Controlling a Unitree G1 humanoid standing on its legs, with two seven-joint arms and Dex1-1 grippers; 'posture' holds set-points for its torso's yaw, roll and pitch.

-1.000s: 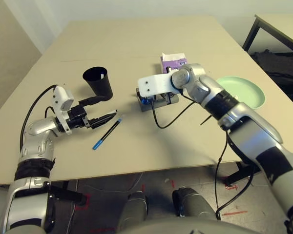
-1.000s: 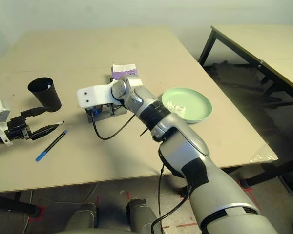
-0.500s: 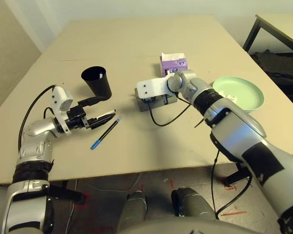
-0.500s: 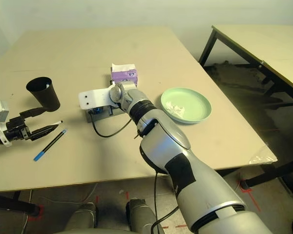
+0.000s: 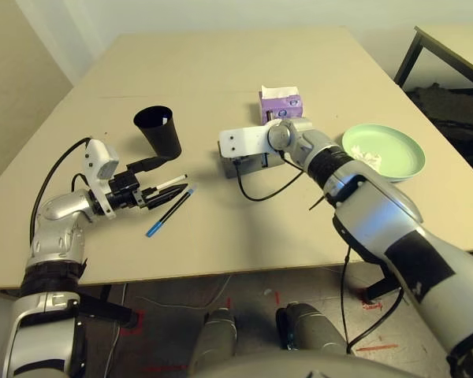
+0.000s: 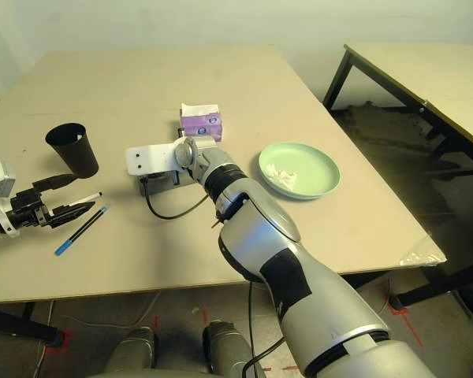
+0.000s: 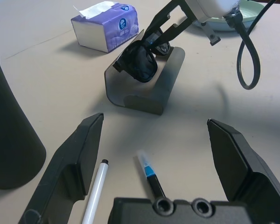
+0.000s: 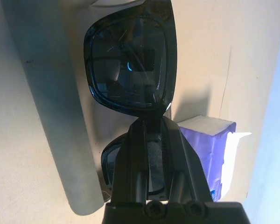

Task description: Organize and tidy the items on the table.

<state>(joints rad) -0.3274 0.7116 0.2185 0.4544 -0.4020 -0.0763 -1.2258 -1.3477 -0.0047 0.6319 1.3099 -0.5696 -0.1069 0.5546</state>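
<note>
My right gripper [image 8: 149, 149] is shut on the dark sunglasses [image 8: 130, 65] and holds them over the open grey glasses case [image 7: 163, 88]. My left gripper [image 7: 154, 121] is open, low over the table [image 5: 244, 63]. The white-black marker [image 7: 95, 196] and the blue pen [image 5: 169, 211] lie on the table between its fingers. The black cup [image 5: 159, 132] stands upright just beyond that gripper. Behind the case lies the purple tissue pack [image 5: 280, 101]. To the right, the green plate [image 5: 402, 150] holds the crumpled white tissue [image 5: 369, 157].
A smaller table with black legs [image 6: 426, 71] stands off to the right, past a gap of floor. The right arm's black cable [image 5: 260, 189] loops over the tabletop in front of the case. Bare tabletop stretches along the back and the front.
My right wrist has drawn back and lower over the case with the sunglasses. More of the white marker now shows beside my left fingers. The cup and plate have stayed put.
</note>
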